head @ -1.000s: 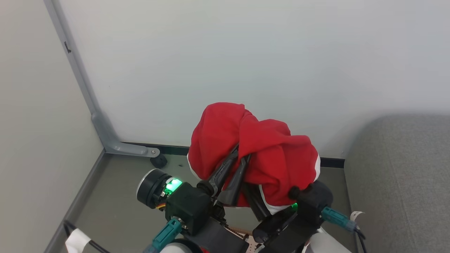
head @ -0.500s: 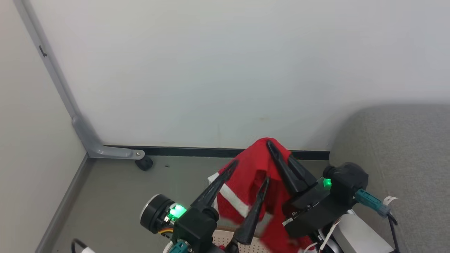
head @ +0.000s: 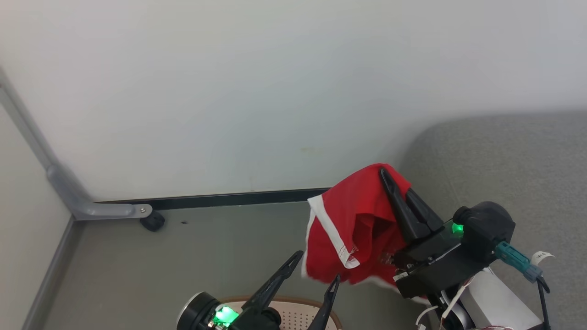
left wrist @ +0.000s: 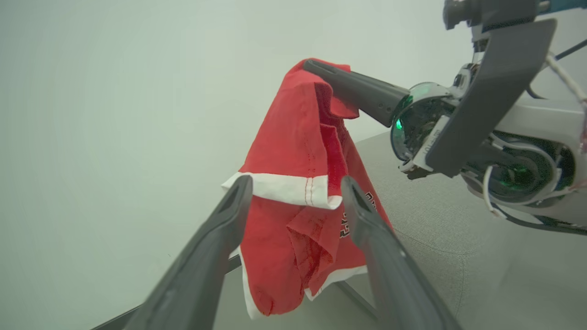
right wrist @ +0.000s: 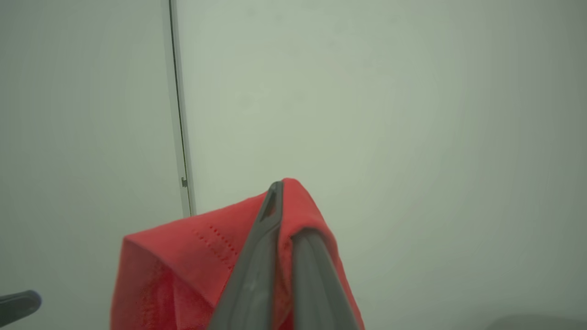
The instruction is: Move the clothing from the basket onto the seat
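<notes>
A red piece of clothing (head: pixel 355 229) with white trim hangs in the air from my right gripper (head: pixel 395 183), which is shut on its upper fold. The same fabric (right wrist: pixel 183 256) drapes over the right gripper (right wrist: pixel 286 208) in the right wrist view. My left gripper (head: pixel 317 266) stands open just below and left of the cloth, holding nothing. In the left wrist view the clothing (left wrist: pixel 293 146) hangs beyond the open left gripper (left wrist: pixel 296 181). The basket (head: pixel 279 301) peeks in at the bottom edge. The grey seat (head: pixel 504 156) lies to the right, close behind the cloth.
A pale wall fills the background, with a black baseboard (head: pixel 211 200) at its foot. A grey metal frame leg with a black caster (head: pixel 152 222) stands at the left. Grey floor (head: pixel 183 266) lies in front. The white part of my right arm shows at lower right.
My left gripper has opened, let go of the clothing and dropped lower. The cloth now hangs from the right gripper alone, nearer the seat. The head camera has turned right.
</notes>
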You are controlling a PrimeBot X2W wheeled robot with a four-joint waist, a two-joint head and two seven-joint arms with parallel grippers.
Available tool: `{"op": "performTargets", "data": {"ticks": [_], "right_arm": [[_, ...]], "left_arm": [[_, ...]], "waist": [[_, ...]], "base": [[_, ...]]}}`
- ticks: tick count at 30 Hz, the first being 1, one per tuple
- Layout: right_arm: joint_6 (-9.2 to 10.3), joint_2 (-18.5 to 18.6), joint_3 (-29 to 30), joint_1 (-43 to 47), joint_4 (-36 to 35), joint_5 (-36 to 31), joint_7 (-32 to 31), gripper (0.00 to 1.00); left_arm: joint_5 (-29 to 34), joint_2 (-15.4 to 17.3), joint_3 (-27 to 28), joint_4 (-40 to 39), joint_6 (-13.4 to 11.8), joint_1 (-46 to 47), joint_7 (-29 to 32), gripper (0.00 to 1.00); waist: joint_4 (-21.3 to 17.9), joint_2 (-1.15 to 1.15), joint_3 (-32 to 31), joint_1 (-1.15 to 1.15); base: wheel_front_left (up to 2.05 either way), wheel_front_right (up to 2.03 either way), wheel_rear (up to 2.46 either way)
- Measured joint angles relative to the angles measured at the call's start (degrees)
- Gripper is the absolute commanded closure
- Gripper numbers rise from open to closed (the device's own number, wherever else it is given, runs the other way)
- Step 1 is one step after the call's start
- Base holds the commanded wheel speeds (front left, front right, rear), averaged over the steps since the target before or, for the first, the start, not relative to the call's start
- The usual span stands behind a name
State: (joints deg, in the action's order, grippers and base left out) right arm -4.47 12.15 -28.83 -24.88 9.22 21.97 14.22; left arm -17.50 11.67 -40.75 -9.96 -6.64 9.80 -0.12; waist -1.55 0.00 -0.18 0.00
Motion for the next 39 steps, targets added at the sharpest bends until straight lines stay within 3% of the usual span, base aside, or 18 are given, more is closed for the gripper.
{"op": "performTargets", "data": {"ticks": [25,32,39], "right_arm": [[3.04,3.45,7.48,5.99,-6.71,0.27,0.05,1.0],[3.48,5.59,14.35,1.8,-5.2,1.67,0.07,1.0],[3.43,8.26,19.78,-3.58,-1.07,3.49,0.07,1.0]], "left_arm": [[2.6,0.4,-0.29,-0.75,-0.41,-2.05,1.79,0.0],[3.6,0.37,-0.69,0.02,-0.41,-0.55,2.96,0.0],[4.34,-0.15,-1.86,0.46,0.62,2.01,3.56,0.0]], "waist": [[-18.04,0.0,5.07,0.0],[-22.02,0.0,9.12,0.0],[-23.6,0.0,12.54,0.01]], "base": [[0.0,0.0,0.0],[0.0,0.0,0.0],[0.0,0.0,0.0]]}}
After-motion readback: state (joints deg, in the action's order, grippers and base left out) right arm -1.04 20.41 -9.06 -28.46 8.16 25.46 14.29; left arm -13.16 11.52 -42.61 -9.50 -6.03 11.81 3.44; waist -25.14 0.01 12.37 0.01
